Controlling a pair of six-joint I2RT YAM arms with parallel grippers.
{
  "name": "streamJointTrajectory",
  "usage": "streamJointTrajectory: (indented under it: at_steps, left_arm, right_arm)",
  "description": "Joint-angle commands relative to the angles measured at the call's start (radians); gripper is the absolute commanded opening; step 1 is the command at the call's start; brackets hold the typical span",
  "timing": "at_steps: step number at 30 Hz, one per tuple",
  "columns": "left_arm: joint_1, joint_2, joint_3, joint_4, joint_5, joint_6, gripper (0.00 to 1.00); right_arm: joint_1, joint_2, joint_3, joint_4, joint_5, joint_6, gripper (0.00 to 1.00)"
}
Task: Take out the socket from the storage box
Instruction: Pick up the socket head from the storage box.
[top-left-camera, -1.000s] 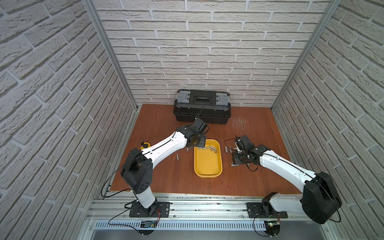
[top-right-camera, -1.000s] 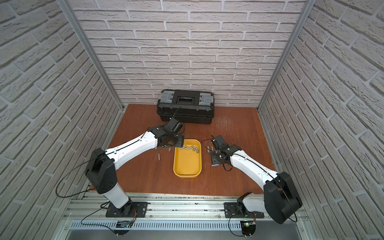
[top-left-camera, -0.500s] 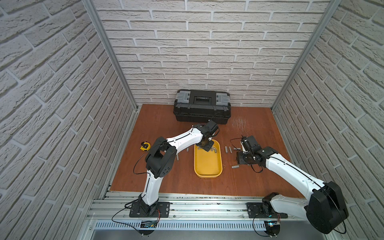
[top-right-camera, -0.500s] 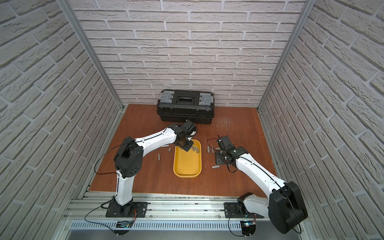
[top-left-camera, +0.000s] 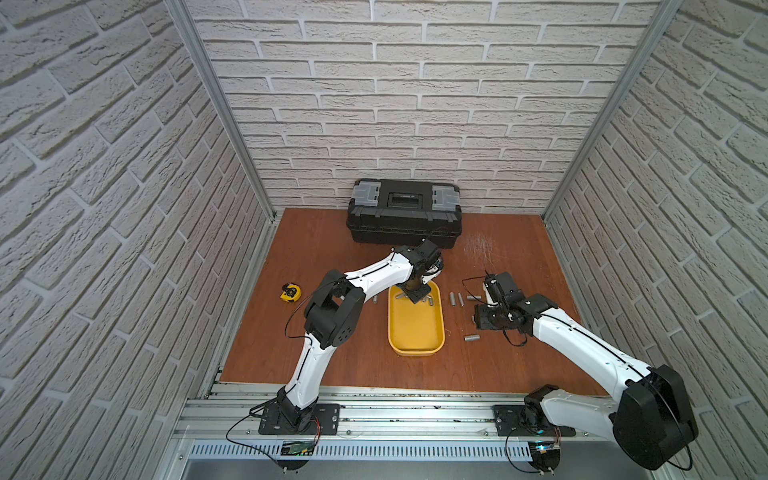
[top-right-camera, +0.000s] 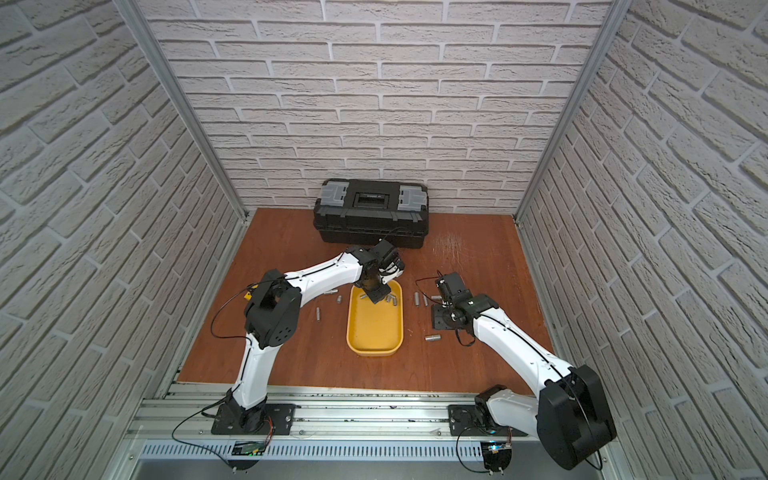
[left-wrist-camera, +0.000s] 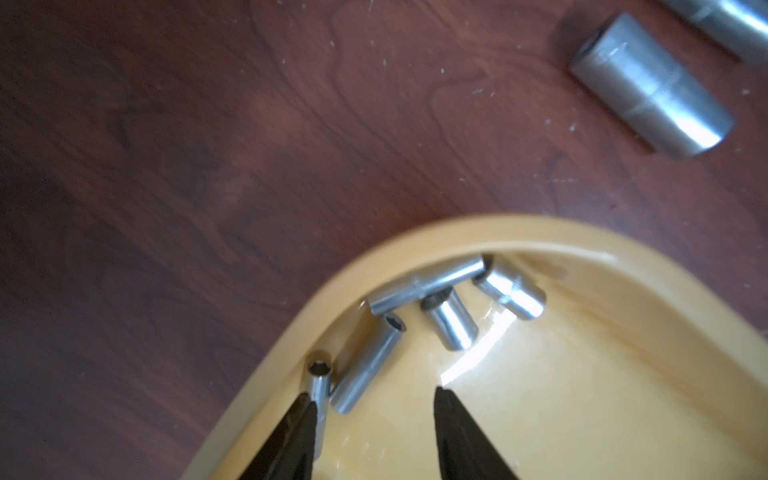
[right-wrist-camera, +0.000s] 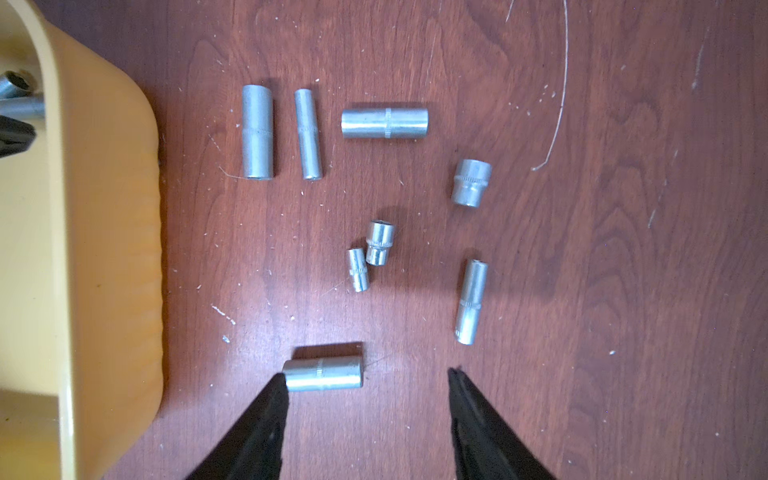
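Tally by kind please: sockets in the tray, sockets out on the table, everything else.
Sockets in tray: 5
Table sockets: 11 seen (8 right of tray, 3 left)
Tray: 1
Toolbox: 1
Tape measure: 1
Total: 19

No text, label, brand, number or sign can be read in any view. Any marking on the sockets (right-wrist-camera: 384, 123), on the black toolbox (top-left-camera: 405, 216) or on the yellow tape measure (top-left-camera: 291, 291) is too small or too blurred to make out.
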Motion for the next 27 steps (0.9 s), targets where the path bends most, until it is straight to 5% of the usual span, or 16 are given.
streamJointTrajectory:
  at_steps: [1,9,27]
  left_arm:
    - [-0.001,0.04,0.044,-0.049,-0.006,0.076,0.49]
    - [0.012,0.105,0.113,-0.101,0.011,0.123,0.48]
    - [0.011,0.082,0.01,-0.057,0.125,0.031,0.16]
  right_arm:
    - [-0.009,-0.008,-0.016,-0.001,0.001,-0.002,0.62]
    - [-0.019,-0.009,-0.008,-0.012,0.002,-0.005,0.62]
    - [-0.021,0.028,0.009,-0.009,-0.018,-0.011,0.61]
